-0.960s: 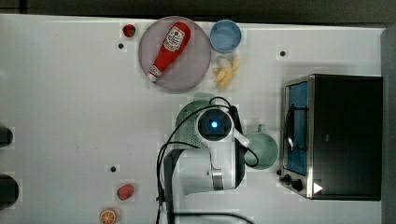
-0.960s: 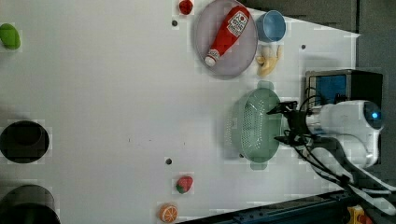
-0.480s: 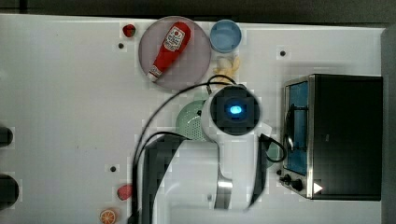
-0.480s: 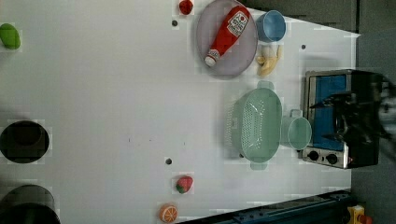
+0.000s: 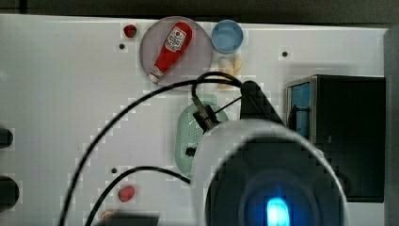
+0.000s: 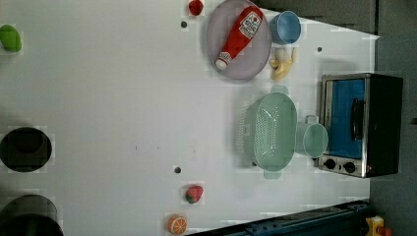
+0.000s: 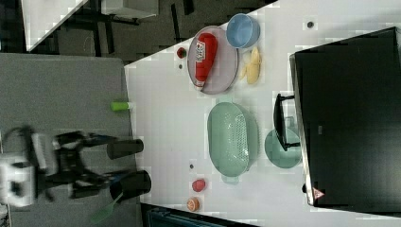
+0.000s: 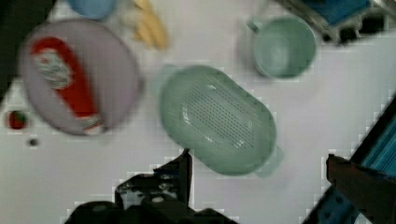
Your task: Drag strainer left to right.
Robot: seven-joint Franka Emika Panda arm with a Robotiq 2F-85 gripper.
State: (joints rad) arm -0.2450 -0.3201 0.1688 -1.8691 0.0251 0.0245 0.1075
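— Fingers [image 8: 180, 175] on the gripper [image 8: 258, 156] are spread wide apart, see? They hold nothing.

— Where is the strainer [image 8: 217, 119]?

— It sits on the white table [image 6: 98, 98], open side up. The wrist view looks down into it, and you can see all the little holes in its bottom. The gripper is up above it and is not touching it.

— What is next to it?

— A green mug [image 6: 313, 140]. In the left view the mug is on the strainer's right, just beside it. I cannot tell if they touch. The mug is between the strainer and the little oven [image 6: 361, 125] with the blue door.

— And on the other side?

— Bare table, in the left view's left part. Up from the strainer in the left view is a grey plate [image 6: 246, 66] with a red ketchup bottle [image 6: 239, 30] lying on it. Near the plate are a blue cup [image 6: 285, 27] and a banana [image 6: 283, 61].

— Can you see the strainer from the top?

— A bit. In the top view the big white robot arm [image 5: 268, 174] and its black cables cover a lot of it. The green edge pokes out on the top view's left of the arm.

— Anything else?

— A red strawberry [image 6: 194, 193] and an orange [image 6: 177, 224] lie well apart from the strainer, low in the left view
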